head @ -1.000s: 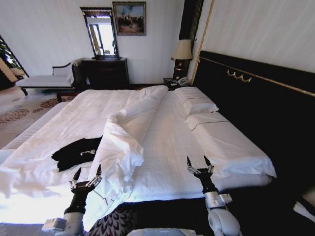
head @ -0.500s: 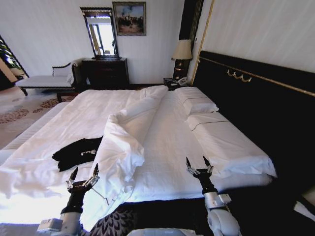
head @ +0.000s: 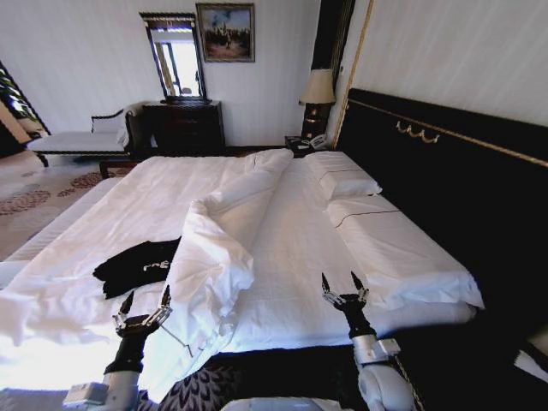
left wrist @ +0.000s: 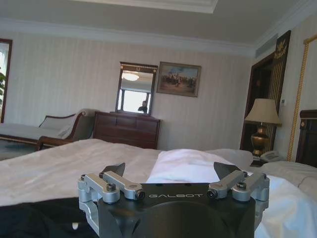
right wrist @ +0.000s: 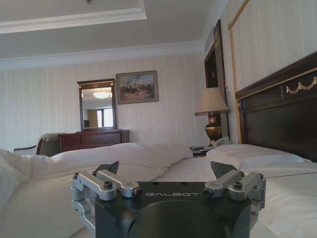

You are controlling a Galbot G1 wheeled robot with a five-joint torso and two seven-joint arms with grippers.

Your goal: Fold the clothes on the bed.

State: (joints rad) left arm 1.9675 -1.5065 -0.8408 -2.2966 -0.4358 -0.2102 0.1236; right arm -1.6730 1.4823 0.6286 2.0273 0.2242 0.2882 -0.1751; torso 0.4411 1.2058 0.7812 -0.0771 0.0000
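Grippers — two, spread — only the left near one black T-shirt.

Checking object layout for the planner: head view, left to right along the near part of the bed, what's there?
Black T-shirt → left gripper, open → bunched duvet → bare sheet → right gripper, open → near pillow → headboard.
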